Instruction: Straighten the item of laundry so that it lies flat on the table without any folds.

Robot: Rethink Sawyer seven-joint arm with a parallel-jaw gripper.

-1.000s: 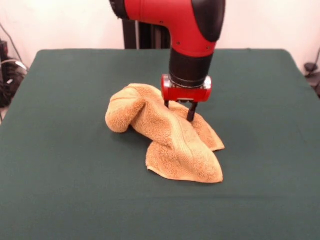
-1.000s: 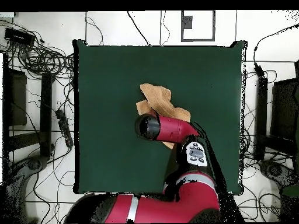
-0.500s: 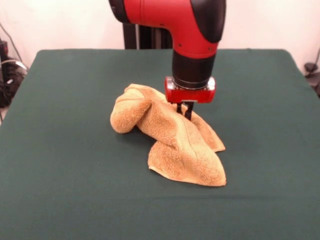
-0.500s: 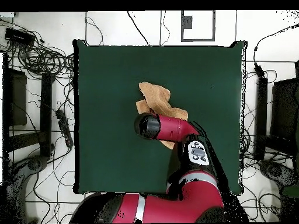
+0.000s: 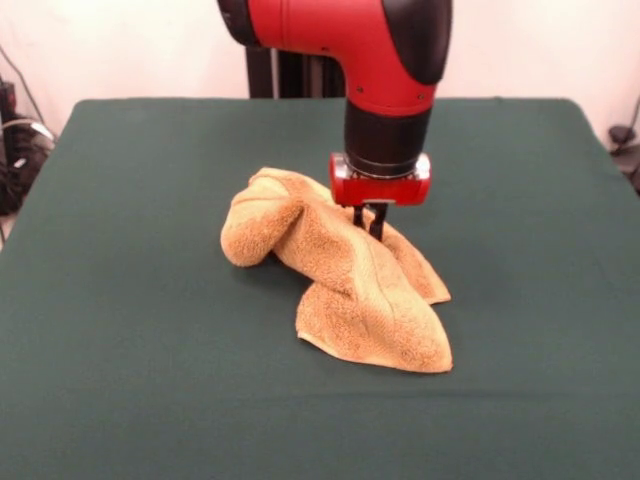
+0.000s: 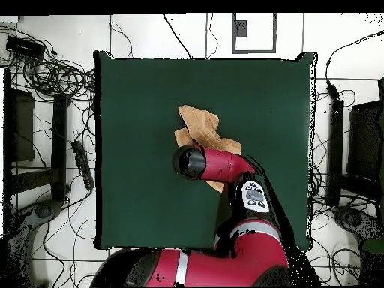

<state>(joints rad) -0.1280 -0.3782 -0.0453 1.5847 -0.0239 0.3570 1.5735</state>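
Note:
The item of laundry is an orange-tan terry towel, bunched in the middle of the table. One rolled lobe sits at its left and a folded flap lies toward the near edge. My gripper comes straight down onto a raised ridge near the towel's top. Its two black fingers are drawn close together, pinching the cloth. In the overhead view the towel shows partly beyond the red arm, which hides the gripper. No label shows.
The dark green table spreads wide on all sides of the towel. Cables and black equipment lie on the floor around the table. Black gear sits off the table's left edge.
The fingers, spread apart one second ago, have drawn together on the towel's ridge. The gripper shifted slightly right and the towel's left lobe followed. Nothing has moved in the last half second.

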